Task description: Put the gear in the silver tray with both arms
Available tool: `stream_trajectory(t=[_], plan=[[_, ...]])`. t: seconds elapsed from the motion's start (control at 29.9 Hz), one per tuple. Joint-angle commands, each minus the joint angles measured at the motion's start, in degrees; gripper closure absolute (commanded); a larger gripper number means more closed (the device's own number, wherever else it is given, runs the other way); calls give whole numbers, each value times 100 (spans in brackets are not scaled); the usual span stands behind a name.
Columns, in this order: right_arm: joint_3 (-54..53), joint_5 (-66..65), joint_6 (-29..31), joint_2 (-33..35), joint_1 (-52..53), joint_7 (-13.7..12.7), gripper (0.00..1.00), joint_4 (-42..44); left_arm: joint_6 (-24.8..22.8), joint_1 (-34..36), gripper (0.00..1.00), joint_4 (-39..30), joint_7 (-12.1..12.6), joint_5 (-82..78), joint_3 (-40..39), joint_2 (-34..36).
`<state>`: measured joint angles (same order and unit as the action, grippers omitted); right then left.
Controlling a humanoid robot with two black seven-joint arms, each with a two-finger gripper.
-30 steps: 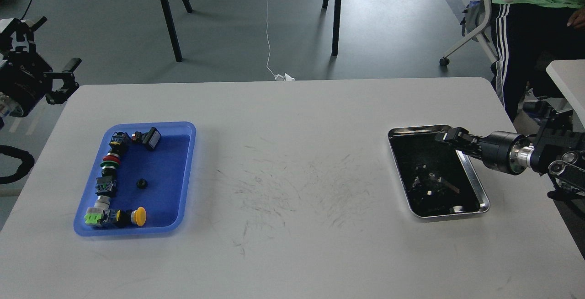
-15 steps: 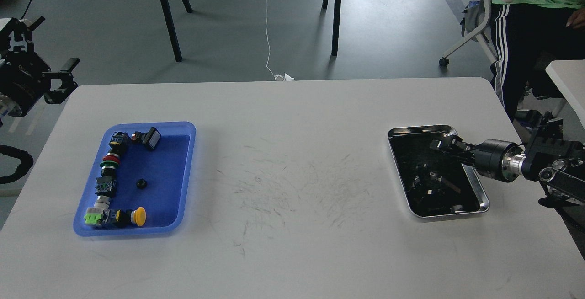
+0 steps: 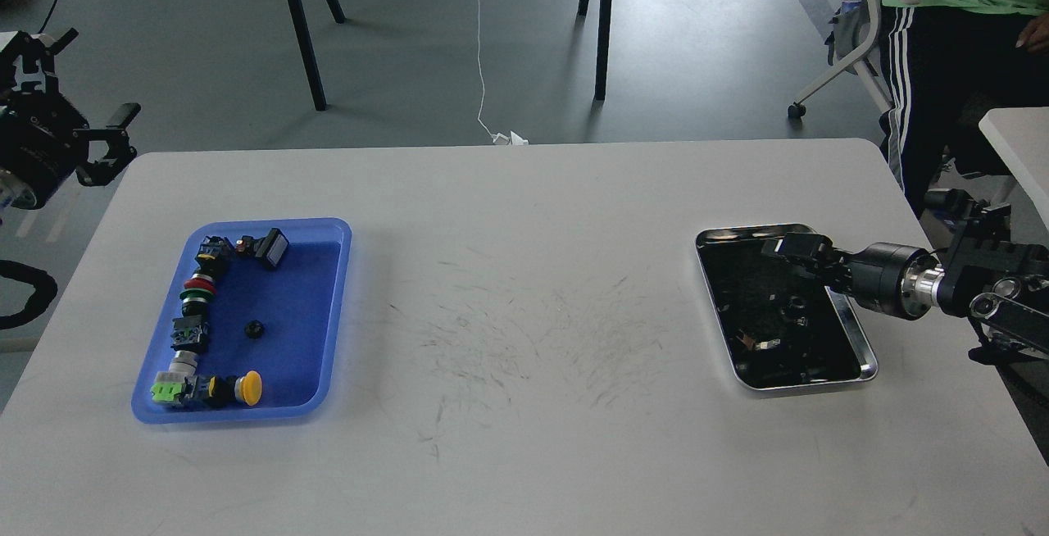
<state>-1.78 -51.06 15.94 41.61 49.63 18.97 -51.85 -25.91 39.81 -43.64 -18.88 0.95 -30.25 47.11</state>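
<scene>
The silver tray [image 3: 865, 360] lies at the table's right, its dark bottom full of reflections. My right gripper [image 3: 780, 247] reaches in from the right and hovers over the tray's far half. Its dark fingers cannot be told apart. Below it on the tray bottom is a small dark ring-like shape [image 3: 793, 303], either a gear or a reflection. A small black round gear [image 3: 255, 329] lies in the middle of the blue tray [image 3: 340, 233]. My left gripper [image 3: 94, 81] is off the table's far left corner, prongs spread and nothing between them.
Along the blue tray's left side and front stand several switches and push buttons, among them a yellow button [image 3: 249, 387]. A person [image 3: 942, 44] sits beyond the table's right corner. Black stand legs [image 3: 299, 28] rise on the floor behind the table.
My right gripper lowered slightly over the silver tray's far half and opened its fingers. The reflections shifted and a small ring-like shape now shows. The left arm barely moved.
</scene>
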Motion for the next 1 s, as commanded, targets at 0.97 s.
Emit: stream_trajectory(t=[0.97], plan=[[-2045,1424,32,463,179,-51,9,-88,165,-861,1,-1780,96,133,63,633]])
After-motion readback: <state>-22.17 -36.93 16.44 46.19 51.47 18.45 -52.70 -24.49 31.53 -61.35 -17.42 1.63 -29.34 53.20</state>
